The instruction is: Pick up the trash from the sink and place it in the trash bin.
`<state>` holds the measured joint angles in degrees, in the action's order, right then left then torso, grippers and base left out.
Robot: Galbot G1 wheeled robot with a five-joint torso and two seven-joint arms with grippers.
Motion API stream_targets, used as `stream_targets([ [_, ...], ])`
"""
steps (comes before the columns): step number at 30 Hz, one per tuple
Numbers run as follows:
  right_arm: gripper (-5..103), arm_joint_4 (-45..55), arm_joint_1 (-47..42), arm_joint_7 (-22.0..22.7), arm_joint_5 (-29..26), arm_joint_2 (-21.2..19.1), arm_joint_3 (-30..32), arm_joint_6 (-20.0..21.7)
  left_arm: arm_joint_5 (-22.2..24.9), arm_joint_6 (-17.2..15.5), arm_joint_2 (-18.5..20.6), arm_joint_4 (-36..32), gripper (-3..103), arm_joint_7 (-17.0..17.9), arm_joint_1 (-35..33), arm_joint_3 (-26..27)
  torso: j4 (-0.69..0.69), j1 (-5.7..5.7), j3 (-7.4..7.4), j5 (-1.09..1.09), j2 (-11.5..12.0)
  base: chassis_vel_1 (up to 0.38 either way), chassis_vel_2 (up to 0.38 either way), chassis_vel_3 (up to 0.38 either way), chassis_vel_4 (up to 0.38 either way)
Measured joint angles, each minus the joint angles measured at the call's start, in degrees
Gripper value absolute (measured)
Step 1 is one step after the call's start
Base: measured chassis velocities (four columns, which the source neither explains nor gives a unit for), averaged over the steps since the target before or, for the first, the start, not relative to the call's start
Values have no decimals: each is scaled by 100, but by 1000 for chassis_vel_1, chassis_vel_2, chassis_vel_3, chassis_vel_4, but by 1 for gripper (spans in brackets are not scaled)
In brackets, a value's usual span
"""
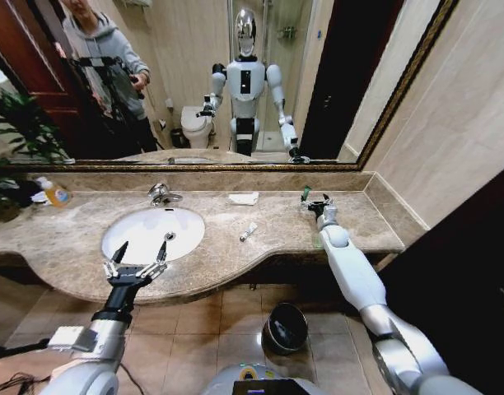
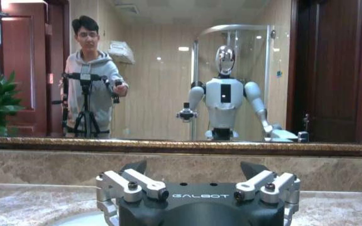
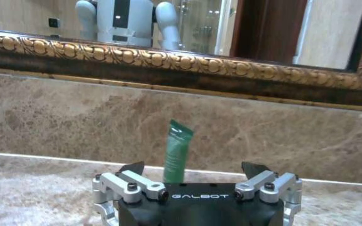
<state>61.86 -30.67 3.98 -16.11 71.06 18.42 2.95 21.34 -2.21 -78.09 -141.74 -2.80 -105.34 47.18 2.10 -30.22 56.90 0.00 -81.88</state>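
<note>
Right tool [image 1: 316, 202] open around upright green tube [image 3: 178, 150] (left tool [image 1: 142, 252] open over sink [image 1: 153, 233]).

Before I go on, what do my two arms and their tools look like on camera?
Both arms have smooth white-grey shells with darker joints. Each ends in a black tool, the left tool and the right tool, with dark pointed fingertips on silver metal linkages with bolts. White GALBOT lettering marks each black tool body.
</note>
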Motion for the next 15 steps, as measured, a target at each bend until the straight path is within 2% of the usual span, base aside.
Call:
stream_targets([
  [9,102,-398,292,-108,11,236,-140,-69,0,0,0,0,100,0,0,0,1,0,0,0,0,0,0,0,0],
  [15,84,-586,387,-150,104,344,-128,-187,0,0,0,0,100,0,0,0,1,-1,0,-1,0,0,0,0,0],
])
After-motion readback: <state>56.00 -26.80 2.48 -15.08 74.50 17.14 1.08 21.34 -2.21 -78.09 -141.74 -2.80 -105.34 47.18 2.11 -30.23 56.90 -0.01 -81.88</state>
